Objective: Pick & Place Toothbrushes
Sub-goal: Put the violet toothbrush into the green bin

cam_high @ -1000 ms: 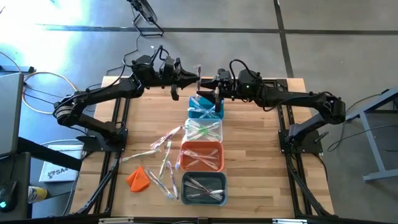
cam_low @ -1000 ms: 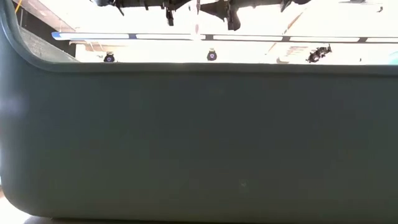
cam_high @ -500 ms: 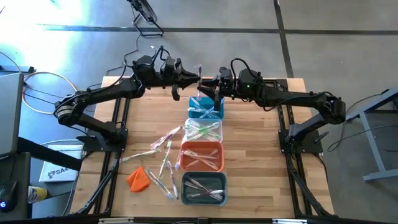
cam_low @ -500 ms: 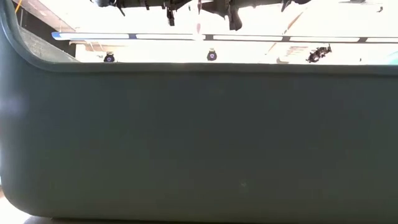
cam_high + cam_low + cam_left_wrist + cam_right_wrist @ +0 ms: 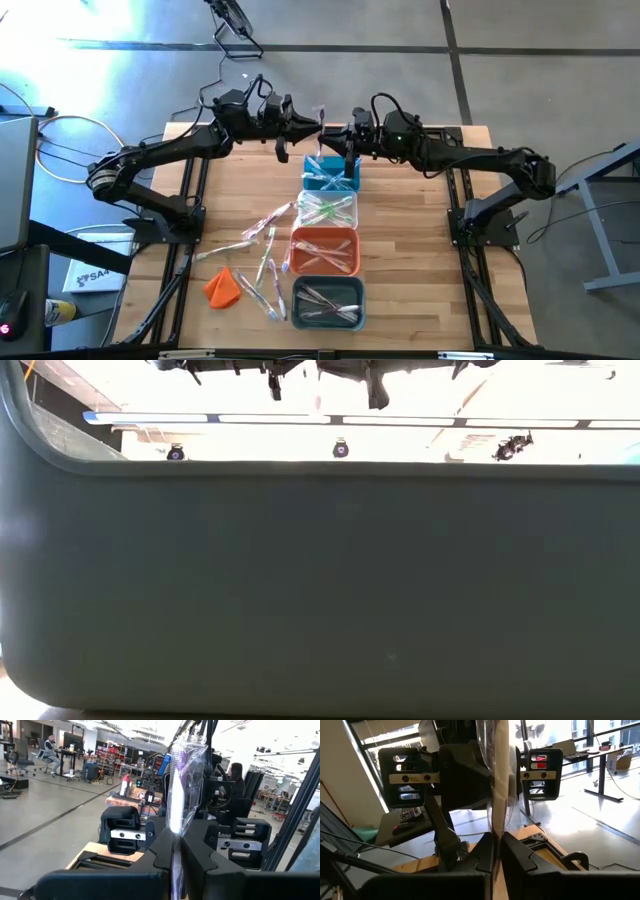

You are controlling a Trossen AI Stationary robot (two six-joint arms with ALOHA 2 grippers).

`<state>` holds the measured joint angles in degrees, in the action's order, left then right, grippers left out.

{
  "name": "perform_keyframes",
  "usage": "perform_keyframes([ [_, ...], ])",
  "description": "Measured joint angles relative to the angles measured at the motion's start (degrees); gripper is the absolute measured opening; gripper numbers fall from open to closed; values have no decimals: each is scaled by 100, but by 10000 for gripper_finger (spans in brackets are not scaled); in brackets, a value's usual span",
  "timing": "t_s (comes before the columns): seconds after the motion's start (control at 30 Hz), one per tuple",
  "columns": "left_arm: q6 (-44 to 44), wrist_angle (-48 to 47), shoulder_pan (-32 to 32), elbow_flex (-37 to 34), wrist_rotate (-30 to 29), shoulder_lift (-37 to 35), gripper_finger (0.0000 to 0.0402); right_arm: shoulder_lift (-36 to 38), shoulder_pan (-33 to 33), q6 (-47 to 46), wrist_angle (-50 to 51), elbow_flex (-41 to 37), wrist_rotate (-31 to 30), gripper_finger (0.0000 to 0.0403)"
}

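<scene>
A toothbrush in a clear wrapper (image 5: 181, 785) stands upright in the air over the far middle of the table, above the teal bin (image 5: 330, 172). My left gripper (image 5: 314, 126) and my right gripper (image 5: 336, 130) meet there, and both are shut on it. In the right wrist view the same wrapped toothbrush (image 5: 499, 780) rises between my right gripper's fingers, with the left gripper behind it. Several loose toothbrushes (image 5: 262, 250) lie flat on the wood to the left of the bins. Others lie inside the bins. My left gripper pinches the wrapped toothbrush's shaft (image 5: 175, 834) between its two fingers. It comes in level from the table's left, across the shaft. The toothbrush stands upright, lifted clear, with its wrapper rising above the fingers. My right gripper pinches the same shaft (image 5: 496, 827) between its two fingers. It comes in level from the table's right, across the shaft and facing the left gripper. The toothbrush stays upright and clear of the bins.
Below the teal bin, a clear bin (image 5: 327, 210), an orange bin (image 5: 324, 250) and a grey bin (image 5: 327, 303) stand in a row toward the near edge. An orange lump (image 5: 222, 287) lies near left. A dark wall (image 5: 320, 590) fills most of the low view.
My right gripper has shut on the upright toothbrush that my left gripper holds. Neither arm has shifted, and the toothbrush has stayed in place.
</scene>
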<state>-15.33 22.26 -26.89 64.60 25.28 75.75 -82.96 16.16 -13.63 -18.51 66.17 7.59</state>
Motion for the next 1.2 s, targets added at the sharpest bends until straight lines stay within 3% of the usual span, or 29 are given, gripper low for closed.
perform_keyframes([
  [0.2, -46, -32, -4, 0, -11, 0, 45, 0, 0, -8, -1, -1, 21, 8],
  [0.6, -57, -536, -7, -7, -195, -8, 155, 57, 72, 27, 247, -2, 203, 7],
  [0.97, 48, -881, -9, -7, -144, -13, 162, 68, 201, 38, 386, -2, 325, 7],
  [1.1, 495, -1946, -79, -13, 96, -353, 162, 229, 232, 38, 764, -2, 327, 7],
  [1.2, 770, -2710, -165, -11, -152, -869, 162, 418, 222, 15, 1090, 0, 219, 7],
])
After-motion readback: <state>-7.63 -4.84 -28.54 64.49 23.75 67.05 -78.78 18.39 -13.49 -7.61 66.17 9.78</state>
